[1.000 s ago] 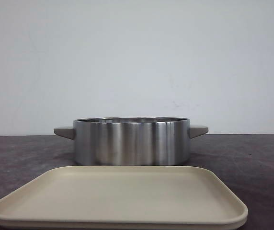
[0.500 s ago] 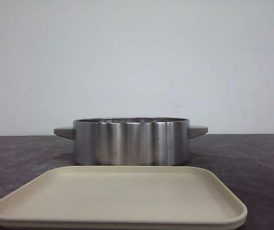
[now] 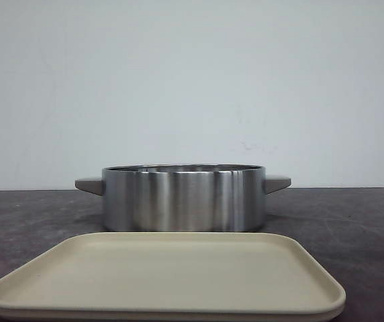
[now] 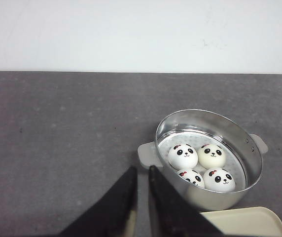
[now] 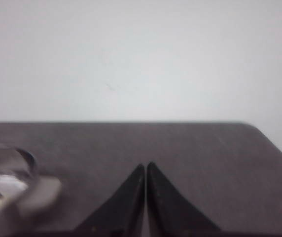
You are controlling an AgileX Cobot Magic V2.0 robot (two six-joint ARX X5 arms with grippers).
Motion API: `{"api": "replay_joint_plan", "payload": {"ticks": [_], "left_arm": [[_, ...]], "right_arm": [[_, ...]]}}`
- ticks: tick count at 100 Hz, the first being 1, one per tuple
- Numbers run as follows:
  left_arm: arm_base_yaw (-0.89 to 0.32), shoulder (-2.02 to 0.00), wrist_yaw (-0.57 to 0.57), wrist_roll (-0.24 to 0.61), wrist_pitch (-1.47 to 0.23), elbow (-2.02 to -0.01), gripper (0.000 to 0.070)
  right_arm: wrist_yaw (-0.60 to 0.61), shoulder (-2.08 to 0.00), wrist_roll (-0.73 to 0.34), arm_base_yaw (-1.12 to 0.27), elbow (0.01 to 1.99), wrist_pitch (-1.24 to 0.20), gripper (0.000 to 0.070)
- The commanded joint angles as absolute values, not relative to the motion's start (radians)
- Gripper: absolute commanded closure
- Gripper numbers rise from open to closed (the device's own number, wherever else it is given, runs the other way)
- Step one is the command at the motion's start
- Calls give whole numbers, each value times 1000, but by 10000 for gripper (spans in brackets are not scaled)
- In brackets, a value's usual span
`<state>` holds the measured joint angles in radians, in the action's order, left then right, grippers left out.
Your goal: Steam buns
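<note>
Four white panda-faced buns lie inside a steel pot in the left wrist view: two at the back and two at the front. In the front view the pot stands mid-table and its wall hides the buns. My left gripper hovers beside the pot's grey handle, with its jaws nearly together and empty. My right gripper is shut and empty over bare table, and the blurred pot lies off to its side. Neither gripper shows in the front view.
A beige rectangular tray lies in front of the pot, nearest the camera, with nothing on it. Its corner shows in the left wrist view. The dark grey table ends at a white wall.
</note>
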<state>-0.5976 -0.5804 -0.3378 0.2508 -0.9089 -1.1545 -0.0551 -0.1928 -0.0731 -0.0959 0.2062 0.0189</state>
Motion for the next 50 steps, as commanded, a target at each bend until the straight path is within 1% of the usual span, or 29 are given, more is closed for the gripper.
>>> {"api": "replay_joint_plan", "payload": {"ticks": [1, 15, 34, 50], "left_arm": [[-602, -586, -340, 252, -897, -1172, 700], [-602, -586, -340, 252, -897, -1172, 700], [-602, -586, -340, 252, -897, -1172, 700], [-602, -586, -340, 252, -897, -1172, 700]], "right_arm": [[-52, -131, -130, -78, 137, 23, 693], [-15, -22, -186, -54, 15, 21, 693], [-15, -4, -188, -48, 12, -184, 693], [-33, -4, -176, -48, 12, -180, 693]]}}
